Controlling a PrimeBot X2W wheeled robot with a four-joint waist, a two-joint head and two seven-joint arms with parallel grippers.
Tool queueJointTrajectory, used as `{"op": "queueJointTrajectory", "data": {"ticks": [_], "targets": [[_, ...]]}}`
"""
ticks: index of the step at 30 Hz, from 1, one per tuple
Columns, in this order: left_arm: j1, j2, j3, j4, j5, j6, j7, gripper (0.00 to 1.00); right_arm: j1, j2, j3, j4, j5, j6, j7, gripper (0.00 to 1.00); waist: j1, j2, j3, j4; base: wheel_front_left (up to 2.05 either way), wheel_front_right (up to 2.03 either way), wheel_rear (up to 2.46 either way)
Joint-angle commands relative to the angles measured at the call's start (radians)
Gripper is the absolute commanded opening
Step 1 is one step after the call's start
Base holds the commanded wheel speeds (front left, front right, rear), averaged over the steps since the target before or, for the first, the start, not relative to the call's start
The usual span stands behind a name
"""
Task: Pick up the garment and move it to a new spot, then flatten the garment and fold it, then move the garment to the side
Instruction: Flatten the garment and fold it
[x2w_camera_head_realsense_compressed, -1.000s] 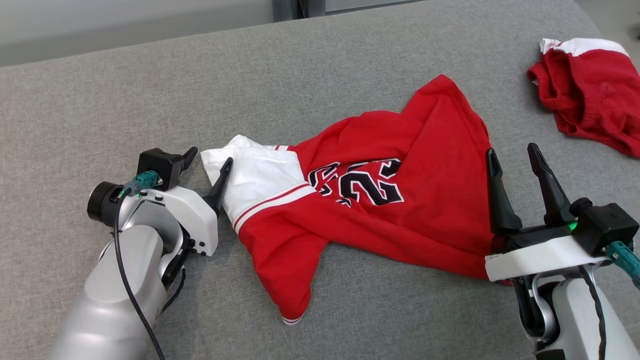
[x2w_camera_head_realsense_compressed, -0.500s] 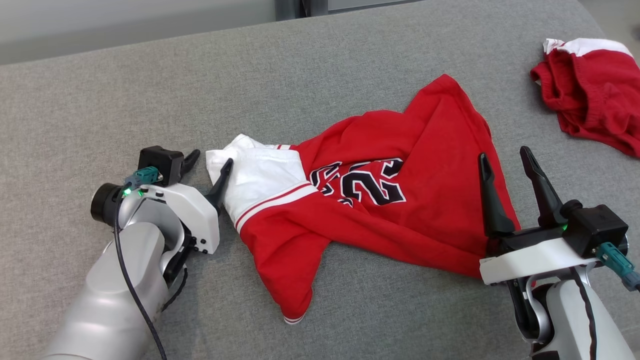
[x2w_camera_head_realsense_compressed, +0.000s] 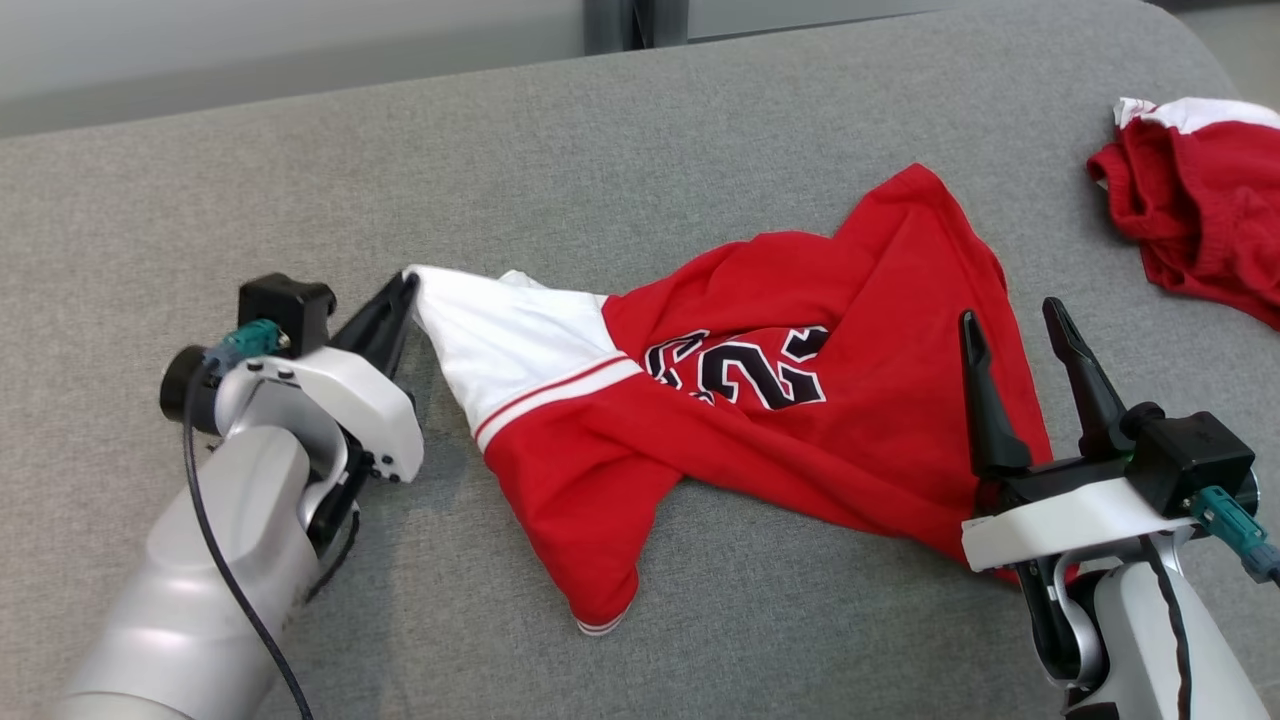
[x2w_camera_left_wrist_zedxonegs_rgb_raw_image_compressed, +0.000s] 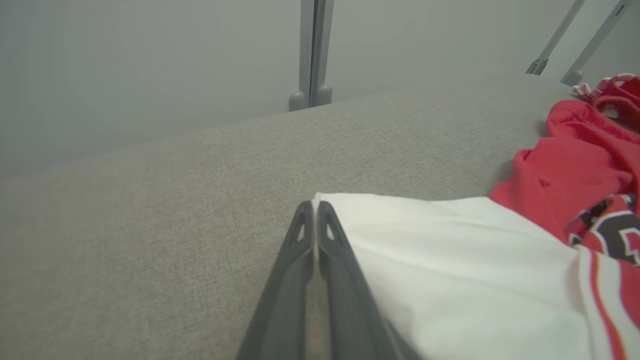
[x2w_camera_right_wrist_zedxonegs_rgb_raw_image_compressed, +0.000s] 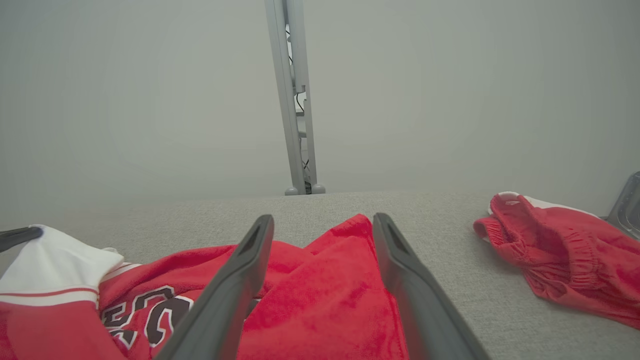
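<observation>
The left gripper (x2w_camera_head_realsense_compressed: 402, 292), which stood open on either side of the garment's white corner (x2w_camera_head_realsense_compressed: 470, 315) a second ago, has now closed. In the left wrist view its two fingers (x2w_camera_left_wrist_zedxonegs_rgb_raw_image_compressed: 292, 270) meet along their length, with the tip of the white cloth pinched at their ends. The corner, slack and rounded before, is now drawn out into a taut point toward the robot's left. This indicates a secure hold at one end, so that end is judged ready for lifting or for pulling flat. The right gripper (x2w_camera_head_realsense_compressed: 1010, 318) remains fully open and holds nothing. Its fingers stand over the red hem at the garment's right end, clear of the cloth and not touching it. A second grasp at that end is judged to be the outstanding step before the garment can be carried or spread. The garment (x2w_camera_head_realsense_compressed: 800, 440) lies on the grey padded surface (x2w_camera_head_realsense_compressed: 600, 150), between the two grippers and somewhat right of centre. It is a red jersey with a white panel, a red-and-white stripe and dark outlined numerals. It is crumpled and not flat. One lobe hangs toward the near edge, a diagonal fold crosses the numerals, and a peak of red cloth points away from the robot. Farther off, at the right, a second red garment (x2w_camera_head_realsense_compressed: 1200, 210) lies bunched and well apart from the first. An upright post (x2w_camera_right_wrist_zedxonegs_rgb_raw_image_compressed: 292, 100) stands beyond the far edge.
</observation>
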Motion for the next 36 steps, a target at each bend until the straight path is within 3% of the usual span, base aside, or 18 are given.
{"op": "queueJointTrajectory", "data": {"ticks": [1, 4, 11, 18, 22, 27, 36], "targets": [[-0.031, 0.016, 0.014, -0.012, 0.007, 0.001, -0.014, 0.00, 0.001, -0.004, -0.005, 0.005, 0.000, 0.000, -0.005, 1.00, 0.0000, 0.0000, -0.012, 0.010, 0.00, 0.00, 0.00], [-0.049, 0.035, 0.036, -0.048, 0.027, 0.017, -0.020, 0.00, -0.001, -0.003, -0.003, 0.009, 0.004, 0.000, -0.005, 1.00, 0.0000, 0.0000, -0.028, 0.016, 0.00, 0.00, 0.00], [-0.074, 0.095, 0.150, -0.286, 0.123, 0.072, -0.021, 0.00, -0.011, -0.003, -0.001, 0.020, 0.016, 0.000, -0.005, 1.00, 0.0000, 0.0000, -0.065, 0.007, 0.00, 0.00, 0.00], [-0.008, 0.114, 0.182, -0.407, 0.180, 0.065, -0.021, 0.00, 0.040, -0.002, -0.037, 0.084, 0.115, 0.000, -0.004, 1.00, 0.0000, 0.0000, -0.084, 0.005, 0.00, 0.00, 0.00], [0.024, 0.119, 0.184, -0.432, 0.188, 0.064, -0.021, 0.00, 0.077, -0.003, 0.010, 0.080, 0.156, 0.000, -0.004, 1.00, 0.0000, 0.0000, -0.081, 0.003, 0.00, 0.00, 0.00], [0.072, 0.126, 0.196, -0.452, 0.184, 0.068, -0.022, 0.00, 0.147, -0.029, 0.140, 0.079, 0.060, 0.000, -0.004, 1.00, 0.0000, 0.0000, -0.077, -0.001, 0.00, 0.00, 0.00], [0.091, 0.111, 0.197, -0.440, 0.186, 0.063, -0.022, 0.00, 0.165, -0.165, 0.365, 0.091, -0.065, 0.000, 0.031, 1.00, 0.0000, 0.0000, -0.089, -0.001, 0.00, 0.00, 0.00]]}}
